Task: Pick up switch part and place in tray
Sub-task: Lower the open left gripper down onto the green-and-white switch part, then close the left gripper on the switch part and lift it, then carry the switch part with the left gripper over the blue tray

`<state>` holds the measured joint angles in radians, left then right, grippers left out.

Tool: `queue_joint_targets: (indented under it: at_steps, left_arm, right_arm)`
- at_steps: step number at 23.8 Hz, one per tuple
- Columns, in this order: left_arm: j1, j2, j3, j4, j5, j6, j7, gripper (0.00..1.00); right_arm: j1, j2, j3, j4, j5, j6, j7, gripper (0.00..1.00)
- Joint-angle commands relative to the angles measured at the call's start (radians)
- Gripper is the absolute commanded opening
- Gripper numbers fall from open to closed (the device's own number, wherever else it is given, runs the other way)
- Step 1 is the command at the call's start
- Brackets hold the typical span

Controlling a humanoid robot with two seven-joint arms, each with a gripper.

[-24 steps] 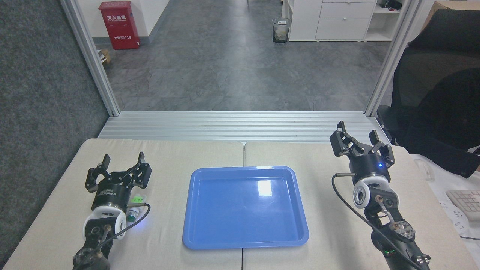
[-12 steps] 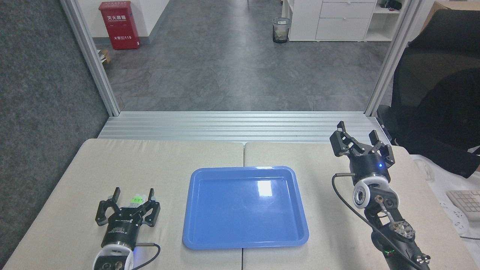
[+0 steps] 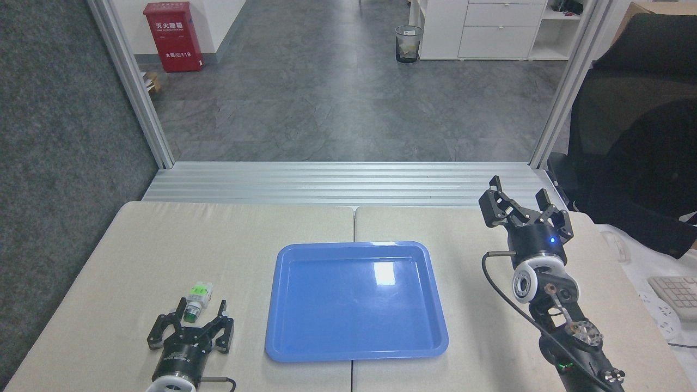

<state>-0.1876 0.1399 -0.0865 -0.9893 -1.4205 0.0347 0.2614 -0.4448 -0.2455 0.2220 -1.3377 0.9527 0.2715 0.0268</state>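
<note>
The left gripper (image 3: 192, 320) has pulled back toward the near edge of the desk (image 3: 245, 228) since the earlier pictures, so the switch part (image 3: 196, 298) now shows in full at its jaws; the right gripper (image 3: 520, 205) has not moved at all.

The desk is the biggest thing; it is pale and made of two halves. The blue tray (image 3: 356, 353) lies in the middle of it, and the tray has nothing in it, only a shiny spot of light. The switch part is small; it lies on the desk to the left of the tray, a little apart from the rim, with its dark green button end pointing at the left gripper.

The left jaws are apart with the green button end between them; the right jaws are apart too, and held up high, far from the part.

I think the step now is to grab the part; the left jaws, one on each side of the button end, should now squeeze softly, so it does not roll or tip away.
</note>
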Motion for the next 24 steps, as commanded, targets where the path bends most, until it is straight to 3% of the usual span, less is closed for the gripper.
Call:
queue_joint_targets:
  at_steps: [1,3,8,12,17,20,24]
  left_arm:
    - [-0.016,0.015,-0.010,0.075,0.041,-0.013,-0.056,0.04]
    - [-0.018,0.017,-0.003,0.061,0.066,-0.018,-0.082,0.00]
    - [-0.019,0.030,0.011,-0.053,0.135,-0.003,-0.113,0.00]
    - [-0.032,0.027,0.044,-0.303,0.150,0.014,-0.227,0.00]
    - [-0.082,0.001,0.034,-0.500,0.149,0.048,-0.330,0.00]
    - [-0.096,-0.155,-0.025,-0.561,0.120,0.048,-0.376,0.00]
    - [-0.029,-0.262,-0.209,-0.574,-0.049,0.057,-0.376,0.00]
  right_arm:
    - [0.000,0.000,0.000,0.000,0.000,0.000,-0.001,1.00]
    - [0.000,0.000,0.000,0.000,0.000,0.000,-0.001,1.00]
    - [0.000,0.000,0.000,0.000,0.000,0.000,-0.001,1.00]
    - [0.000,0.000,0.000,0.000,0.000,0.000,-0.001,1.00]
    - [0.000,0.000,-0.001,0.000,0.000,0.000,-0.001,1.00]
    - [0.000,0.000,0.000,0.000,0.000,0.000,-0.001,1.00]
    - [0.000,0.000,0.000,0.000,0.000,0.000,-0.001,1.00]
